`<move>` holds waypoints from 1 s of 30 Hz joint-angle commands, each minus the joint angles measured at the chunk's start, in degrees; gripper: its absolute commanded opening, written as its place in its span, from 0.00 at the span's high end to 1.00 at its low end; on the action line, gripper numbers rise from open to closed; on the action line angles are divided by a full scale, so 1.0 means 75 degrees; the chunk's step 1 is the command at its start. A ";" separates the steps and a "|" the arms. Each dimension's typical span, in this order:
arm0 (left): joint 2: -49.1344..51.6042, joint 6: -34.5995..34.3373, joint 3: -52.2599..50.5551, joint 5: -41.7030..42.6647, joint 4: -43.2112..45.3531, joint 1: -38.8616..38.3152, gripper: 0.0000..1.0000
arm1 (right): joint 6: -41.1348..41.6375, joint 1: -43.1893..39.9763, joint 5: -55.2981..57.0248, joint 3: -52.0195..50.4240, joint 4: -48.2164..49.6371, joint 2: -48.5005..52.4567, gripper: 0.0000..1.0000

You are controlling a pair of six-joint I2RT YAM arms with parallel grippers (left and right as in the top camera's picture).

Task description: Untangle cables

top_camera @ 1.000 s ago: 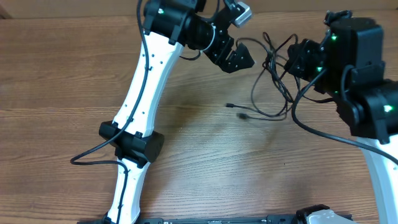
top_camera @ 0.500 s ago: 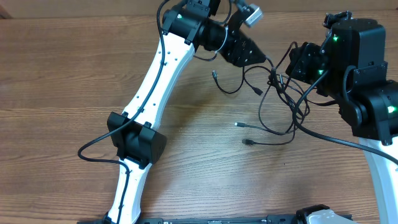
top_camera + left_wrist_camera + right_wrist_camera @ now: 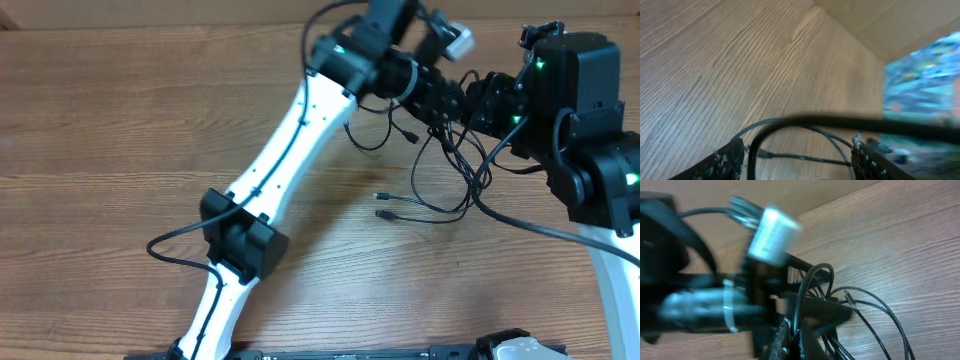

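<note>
The cables (image 3: pixel 445 160) are thin black cords tangled and hanging from my right gripper above the wooden table, with loose plug ends (image 3: pixel 382 198) at the lower left. My right gripper (image 3: pixel 482 100) is shut on a bunch of them, seen pinched between its fingers in the right wrist view (image 3: pixel 796 332). My left gripper (image 3: pixel 448 98) is close against the right one. Its fingers are open in the blurred left wrist view (image 3: pixel 800 152), with a cable loop (image 3: pixel 790 122) arching between them and a plug end (image 3: pixel 765 154) hanging above the table.
The left arm (image 3: pixel 290 150) stretches diagonally across the table. Its wrist camera (image 3: pixel 771 232) fills the right wrist view. A bright blurred panel (image 3: pixel 922 75) stands at the right of the left wrist view. The table's far edge runs just behind the grippers.
My left arm has swung right, from the top middle to right beside the right gripper. The cable tangle has shifted and its loose ends have moved. The right arm has stayed put.
</note>
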 commanded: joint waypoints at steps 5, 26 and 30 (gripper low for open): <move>0.0175 -0.0207 -0.0635 -0.2894 -0.0227 -0.0315 0.40 | -0.0093 0.0029 -0.0134 0.0941 -0.0393 -0.1081 0.96; 0.0172 -0.0268 -0.0490 -0.2495 -0.1597 0.1425 0.50 | -0.0414 0.0029 -0.0131 0.2477 -0.2544 0.0262 0.84; 0.0166 -0.0493 0.0883 -0.2390 -0.2445 0.1714 0.50 | -0.0399 0.0032 -0.0137 0.2477 -0.3028 0.1099 0.83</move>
